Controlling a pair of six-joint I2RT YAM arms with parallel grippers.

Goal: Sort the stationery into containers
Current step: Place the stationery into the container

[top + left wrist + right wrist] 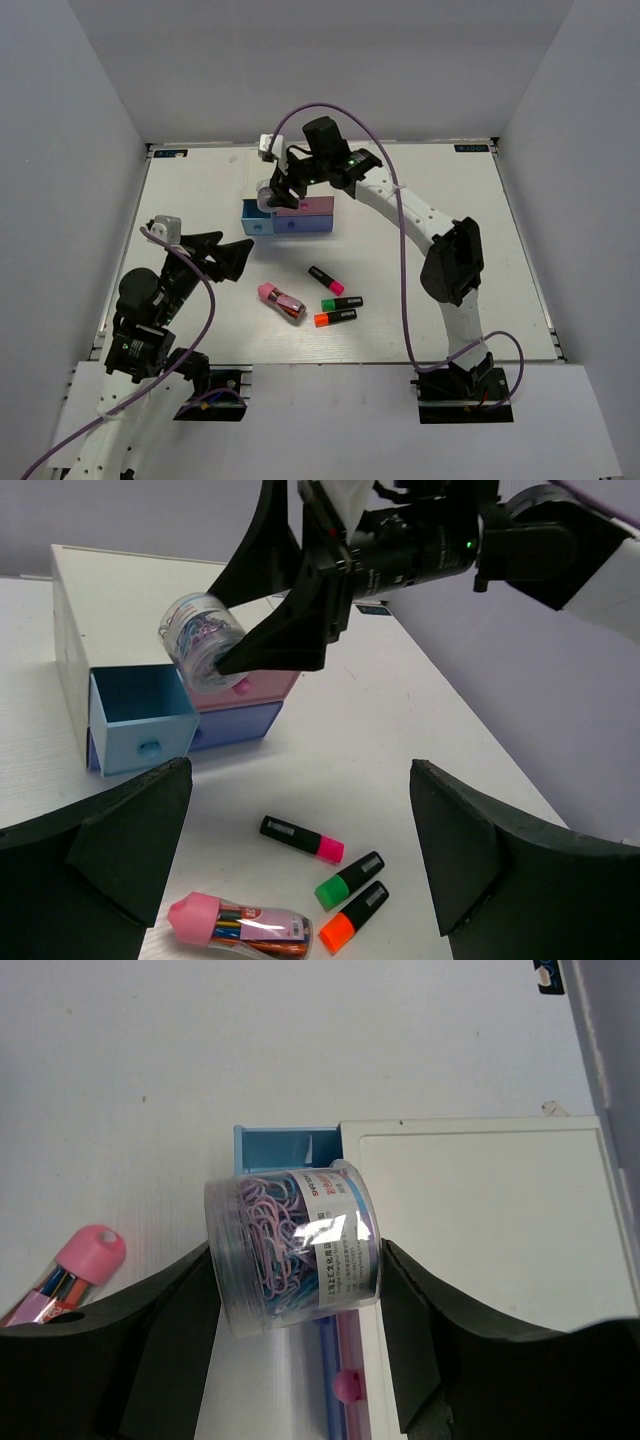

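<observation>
**Clear plastic tub of clips, held over the blue drawer**

Item in hand: the clip tub [290, 1250], round, see-through, packed with pastel paper clips. It lies on its side, pinched at its two ends by your right gripper [271, 192]. The jaws stand part-way wide and the tub fills them.

Position: raised above the light blue drawer [140, 705], which is pulled out of the drawer unit [480, 1210]. In the wrist view the tub's right end overlaps the unit's white top.

Handling: shift away from the white top until the whole tub sits over the open drawer. Lower it inside the drawer walls, and only then part the fingers. A round tub will likely roll or bounce out if you drop it from this height.

Second arm: your left gripper [228, 258] is spread to its widest and holds nothing. It hangs over the left of the table [450, 220].

Unsorted, lying on the table:
- pink marker [301, 839]
- green marker [349, 879]
- orange marker [353, 916]
- pink-capped pen tube [240, 926]
</observation>
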